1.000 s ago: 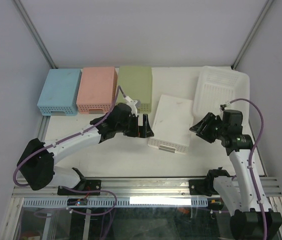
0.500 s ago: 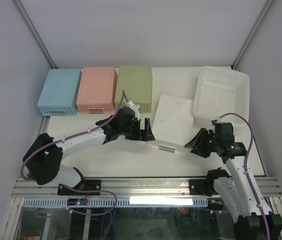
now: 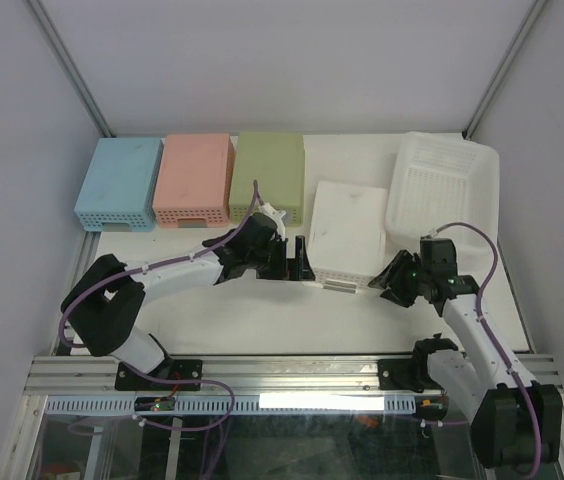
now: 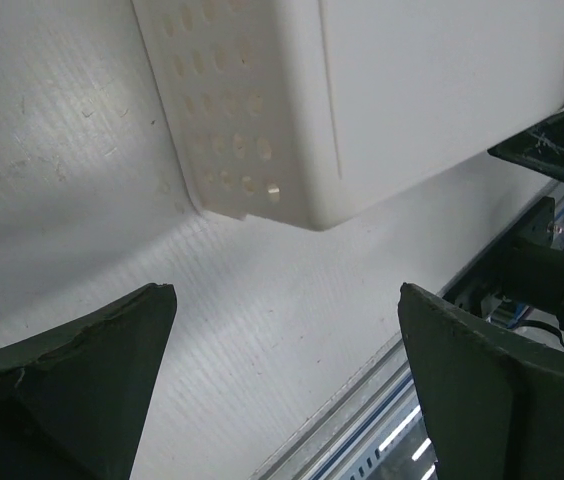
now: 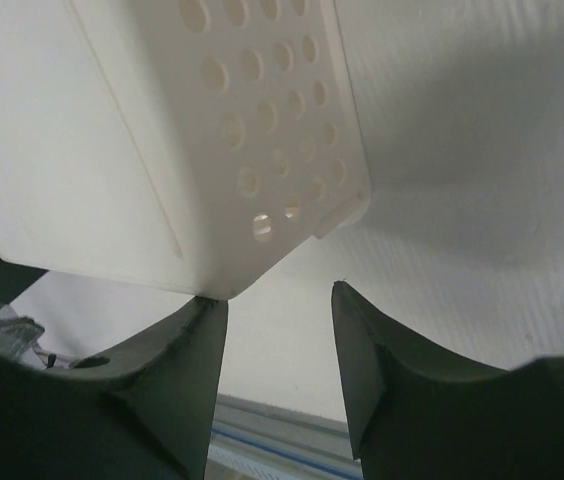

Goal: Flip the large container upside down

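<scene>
While the white container (image 3: 347, 235) lies in the middle of the worktop (image 3: 262, 310) with its closed base upward, both arms reach to its near end. The left fingers (image 3: 299, 261) are at its near left corner and spread wide. In the left wrist view the perforated corner is ahead of them, apart, and they grasp nothing. The right fingers (image 3: 388, 281) are at the near right corner, released and moderately apart. The corner is just at one fingertip, and I cannot tell if it touches. At the back left a blue box (image 3: 118, 183), a pink box (image 3: 194, 179) and a green box (image 3: 271, 174) stand in a row, each base up. A white tray (image 3: 442, 185) lies open side up at the back right, just beside the container.
</scene>
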Action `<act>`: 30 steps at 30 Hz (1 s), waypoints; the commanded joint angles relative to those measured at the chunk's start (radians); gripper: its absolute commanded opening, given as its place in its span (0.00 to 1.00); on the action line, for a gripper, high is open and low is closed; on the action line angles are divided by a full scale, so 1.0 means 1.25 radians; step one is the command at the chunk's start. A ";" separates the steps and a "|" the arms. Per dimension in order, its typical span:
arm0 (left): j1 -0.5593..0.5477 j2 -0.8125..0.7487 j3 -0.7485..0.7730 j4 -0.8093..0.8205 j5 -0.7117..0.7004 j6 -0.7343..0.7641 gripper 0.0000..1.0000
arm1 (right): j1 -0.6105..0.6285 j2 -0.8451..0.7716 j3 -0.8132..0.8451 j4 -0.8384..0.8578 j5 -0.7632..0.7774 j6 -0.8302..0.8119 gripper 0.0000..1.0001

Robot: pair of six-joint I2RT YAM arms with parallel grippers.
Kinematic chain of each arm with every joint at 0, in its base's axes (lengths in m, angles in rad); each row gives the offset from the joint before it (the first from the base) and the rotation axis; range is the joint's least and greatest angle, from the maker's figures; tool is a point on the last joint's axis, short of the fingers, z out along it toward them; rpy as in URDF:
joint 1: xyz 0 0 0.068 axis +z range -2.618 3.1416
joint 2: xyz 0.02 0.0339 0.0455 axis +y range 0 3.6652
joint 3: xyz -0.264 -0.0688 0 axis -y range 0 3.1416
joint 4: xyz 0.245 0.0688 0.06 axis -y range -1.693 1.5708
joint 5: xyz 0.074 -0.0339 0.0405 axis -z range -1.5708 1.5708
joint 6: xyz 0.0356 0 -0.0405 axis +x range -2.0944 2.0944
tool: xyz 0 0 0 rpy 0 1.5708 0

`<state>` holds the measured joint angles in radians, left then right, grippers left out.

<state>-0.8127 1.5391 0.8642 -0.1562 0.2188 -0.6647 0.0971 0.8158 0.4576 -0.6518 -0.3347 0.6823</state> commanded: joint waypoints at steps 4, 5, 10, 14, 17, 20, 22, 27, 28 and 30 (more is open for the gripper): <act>-0.010 -0.067 0.018 0.044 0.009 -0.013 0.99 | 0.001 0.127 0.090 0.255 0.096 -0.006 0.49; -0.010 -0.078 0.014 0.043 0.007 -0.015 0.99 | 0.002 0.141 0.107 0.257 0.089 -0.009 0.49; -0.009 -0.140 -0.011 0.040 -0.014 -0.023 0.99 | 0.002 0.088 0.116 0.230 0.035 -0.021 0.49; -0.011 -0.200 -0.030 0.037 -0.062 -0.029 0.99 | 0.024 -0.051 0.017 0.242 -0.031 0.021 0.49; -0.010 -0.254 -0.040 0.035 -0.113 -0.036 0.99 | 0.075 -0.137 -0.068 0.272 -0.019 0.074 0.48; -0.010 -0.296 -0.050 0.035 -0.162 -0.038 0.99 | 0.121 -0.147 -0.119 0.327 0.012 0.115 0.46; -0.009 -0.311 -0.051 0.035 -0.183 -0.034 0.99 | 0.148 -0.108 -0.119 0.364 0.040 0.122 0.46; -0.010 -0.306 -0.041 0.035 -0.182 -0.034 0.99 | 0.188 0.056 -0.068 0.509 0.130 0.123 0.43; -0.010 -0.302 -0.039 0.035 -0.181 -0.035 0.99 | 0.192 0.098 -0.050 0.541 0.151 0.120 0.42; -0.010 -0.299 -0.036 0.034 -0.182 -0.040 0.99 | 0.198 0.178 -0.007 0.598 0.190 0.114 0.42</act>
<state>-0.8127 1.1690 0.8028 -0.1501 0.0227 -0.7006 0.3267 0.9066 0.3298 -0.1585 -0.2298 0.8188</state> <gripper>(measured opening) 0.990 0.423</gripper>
